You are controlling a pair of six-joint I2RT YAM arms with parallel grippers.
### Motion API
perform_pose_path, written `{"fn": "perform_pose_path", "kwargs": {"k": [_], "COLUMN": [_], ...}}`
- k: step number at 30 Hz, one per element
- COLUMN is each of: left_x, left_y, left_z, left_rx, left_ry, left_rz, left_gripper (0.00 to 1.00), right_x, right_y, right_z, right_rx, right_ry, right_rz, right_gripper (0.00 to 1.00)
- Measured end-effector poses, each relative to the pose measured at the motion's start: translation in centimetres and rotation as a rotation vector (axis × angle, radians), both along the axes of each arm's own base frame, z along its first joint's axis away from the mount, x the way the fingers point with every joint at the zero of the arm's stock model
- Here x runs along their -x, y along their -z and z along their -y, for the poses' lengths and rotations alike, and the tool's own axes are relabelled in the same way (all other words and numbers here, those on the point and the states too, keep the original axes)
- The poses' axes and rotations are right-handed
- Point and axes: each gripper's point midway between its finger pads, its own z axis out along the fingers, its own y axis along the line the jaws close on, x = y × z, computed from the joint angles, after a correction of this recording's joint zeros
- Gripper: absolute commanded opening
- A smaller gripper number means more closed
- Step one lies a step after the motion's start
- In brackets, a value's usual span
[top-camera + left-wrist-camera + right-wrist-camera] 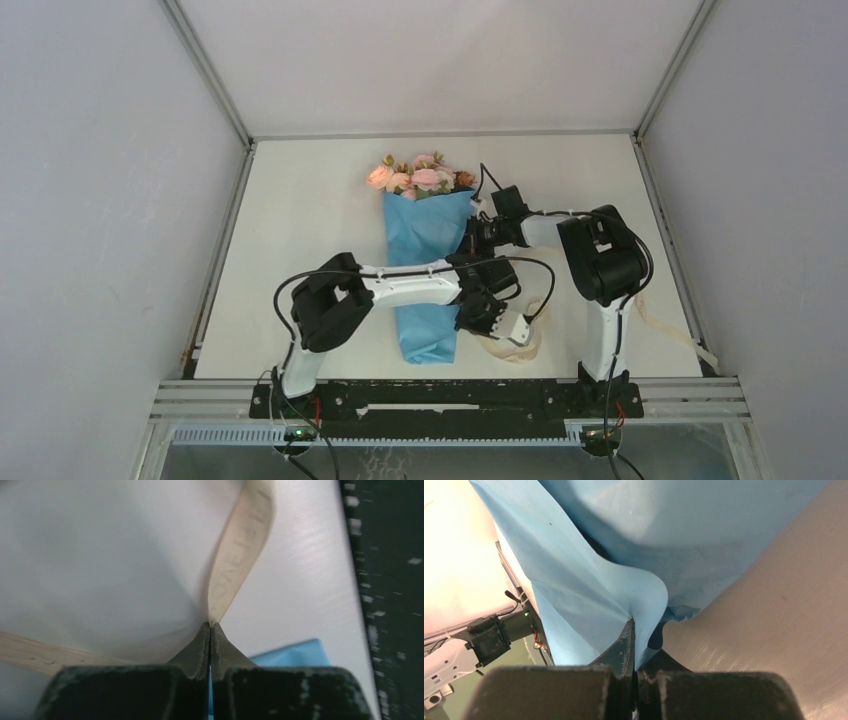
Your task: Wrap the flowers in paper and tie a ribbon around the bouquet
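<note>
Right gripper (633, 625) pinches the paper (574, 580) so the bouquet (425, 228) cannot unroll — left gripper (210, 626) clamps the ribbon (240, 555), ready to tie it.

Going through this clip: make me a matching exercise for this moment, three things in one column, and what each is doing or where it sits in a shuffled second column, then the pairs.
Things:
1. left gripper
2. right gripper
3. flowers

States:
A. poking out of the far, wide end of the paper
B. shut on the ribbon
C. shut on a fold of the paper

Pairs: 1-B, 2-C, 3-A.
</note>
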Motion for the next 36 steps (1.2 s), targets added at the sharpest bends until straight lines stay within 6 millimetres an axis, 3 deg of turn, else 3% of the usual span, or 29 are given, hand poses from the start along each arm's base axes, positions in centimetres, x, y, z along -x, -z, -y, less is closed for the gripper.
{"fn": "perform_pose_path", "kwargs": {"k": [3,6,9,13,15,20,23,30,33,36], "left_x": [2.8,8.3,12.3,13.1,13.3,13.2,11.9,3.8,-0.3,-5.2], "left_y": [-0.1,-0.6,-2.4,-3.9,-3.6,-3.0,-3.2,-3.8,-5.3,-8.3], "left_z": [-1.3,-5.2,-9.2,-13.7,-16.9,-21.6,-23.7,-26.4,-26.9,-27.0], "left_rx": [-0.038,-0.116,-0.168,-0.197,-0.26,-0.346,-0.337,-0.168,-0.04,0.165], "left_ry": [0.032,0.113,0.174,0.146,0.11,0.023,-0.08,-0.482,-0.601,-0.713], "left_rz": [-0.057,-0.155,-0.219,-0.25,-0.29,-0.37,-0.408,-0.5,-0.563,-0.569], "left_gripper": [0.0,0.0,0.0,0.0,0.0,0.0,0.0,0.0,0.0,0.0], "right_x": [0.2,0.3,-0.1,-0.8,-1.1,-1.2,-1.4,-0.8,-0.5,-0.3], "right_y": [-0.8,-2.4,-4.5,-6.5,-6.8,-6.9,-7.3,-8.2,-8.4,-8.3], "right_z": [0.1,0.1,0.1,0.6,1.0,2.0,2.2,2.7,3.0,3.2], "right_rx": [-0.003,-0.007,-0.015,-0.013,-0.004,0.019,0.024,0.048,0.065,0.08], "right_ry": [0.013,0.025,0.032,0.047,0.059,0.082,0.086,0.082,0.079,0.077], "right_rz": [-0.018,-0.026,-0.009,0.015,0.007,-0.033,-0.042,-0.038,-0.033,-0.025], "right_gripper": [0.0,0.0,0.0,0.0,0.0,0.0,0.0,0.0,0.0,0.0]}}
